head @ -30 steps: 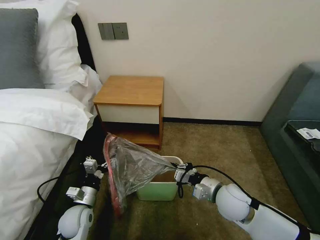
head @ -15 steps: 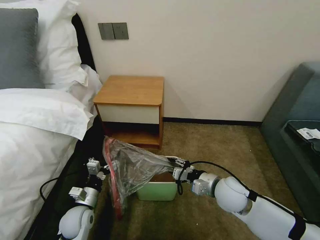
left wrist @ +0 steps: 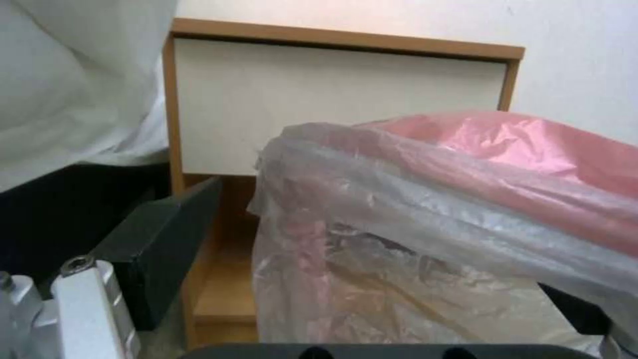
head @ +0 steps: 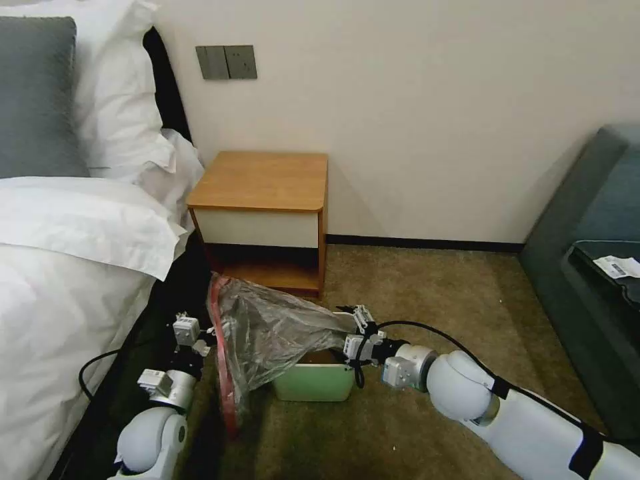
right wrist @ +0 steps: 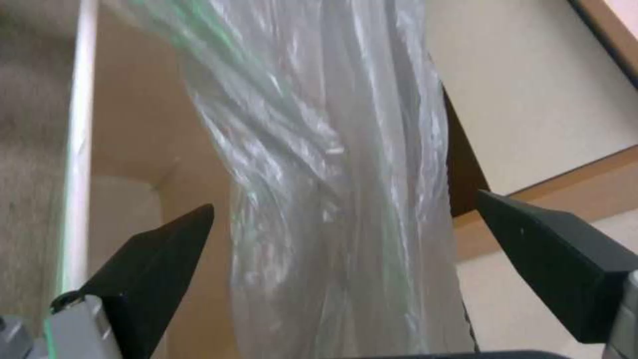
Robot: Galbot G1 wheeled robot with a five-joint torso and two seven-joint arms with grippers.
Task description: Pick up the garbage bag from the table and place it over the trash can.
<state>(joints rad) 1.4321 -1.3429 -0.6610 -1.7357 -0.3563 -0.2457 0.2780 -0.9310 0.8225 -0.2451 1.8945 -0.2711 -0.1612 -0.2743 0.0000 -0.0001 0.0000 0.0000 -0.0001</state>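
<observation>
The garbage bag (head: 273,333), crinkled grey plastic with a red rim, hangs slanted above the floor, and its narrow end droops over the light-green trash can (head: 313,385). My left gripper (head: 200,339) is at the red rim. In the left wrist view its fingers (left wrist: 166,239) stand wide apart, with the garbage bag (left wrist: 412,224) bulging between them and lying over the far one. My right gripper (head: 357,323) is open at the can's far rim. The garbage bag (right wrist: 319,199) hangs loose between its spread fingers. The table (head: 263,180) stands bare behind.
The bed (head: 73,280) with white linen runs along my left, close to the left arm. A dark green sofa (head: 587,253) fills the right side. Brown carpet (head: 427,293) lies open between the can and the sofa. The wall is behind the table.
My right gripper has opened and let go of the bag's end, shifting slightly toward the table. The bag has sagged lower over the can. The left arm has barely moved.
</observation>
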